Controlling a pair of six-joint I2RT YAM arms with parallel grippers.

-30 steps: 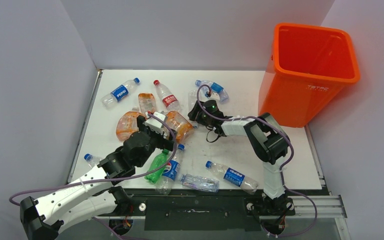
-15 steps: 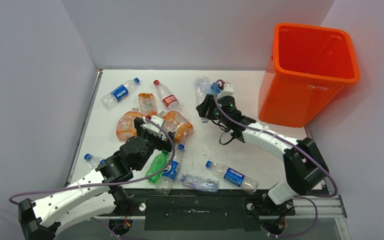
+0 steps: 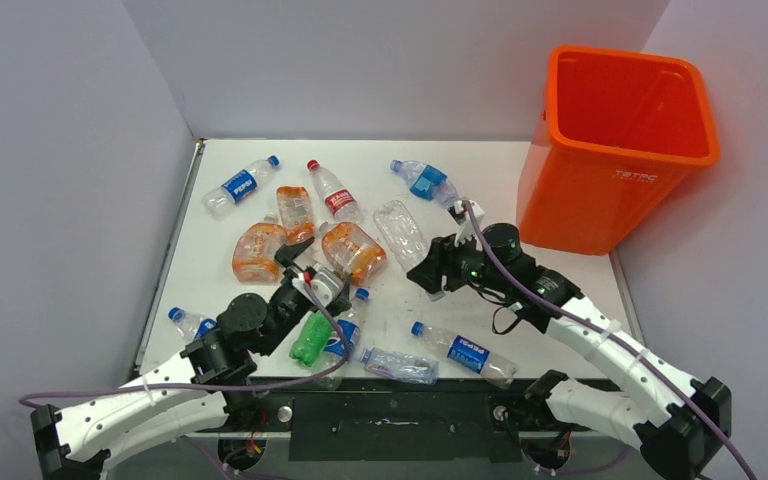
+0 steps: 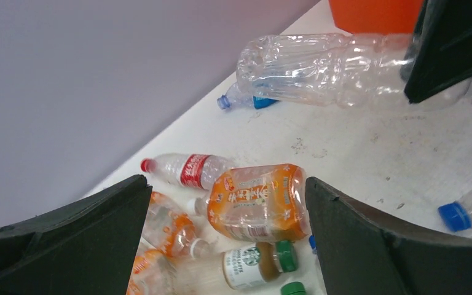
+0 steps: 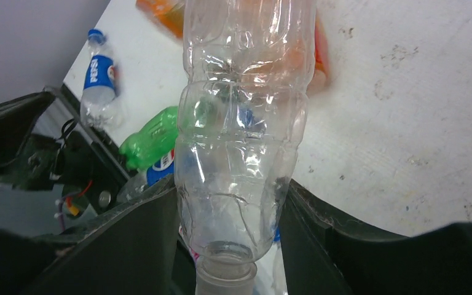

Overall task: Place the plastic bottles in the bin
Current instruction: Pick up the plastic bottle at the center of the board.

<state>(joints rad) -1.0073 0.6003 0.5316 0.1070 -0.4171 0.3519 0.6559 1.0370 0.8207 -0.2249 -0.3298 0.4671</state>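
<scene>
My right gripper [image 3: 438, 268] is shut on a clear, crushed plastic bottle [image 3: 400, 232] near its neck, and the body sticks out toward the back left. In the right wrist view the bottle [image 5: 246, 123] fills the gap of the gripper [image 5: 228, 187]. The orange bin [image 3: 625, 150] stands at the back right, apart from that hand. My left gripper [image 3: 310, 264] is open above an orange-tinted bottle [image 4: 258, 203], which lies under the gap of the gripper [image 4: 224, 184]. Several more bottles lie around, among them a green one [image 3: 315, 338].
A Pepsi bottle [image 3: 242, 184], a red-labelled one [image 3: 333, 192] and a blue-labelled one [image 3: 422, 180] lie at the back. Two more orange-tinted bottles [image 3: 255, 250] sit left of centre. Near the front edge lie further bottles [image 3: 465, 352]. A small Starbucks bottle [image 4: 255, 264] lies under the left hand.
My right gripper has lifted the clear bottle from the back of the table and swung forward and right with it. The left arm has drawn back slightly toward the near edge.
</scene>
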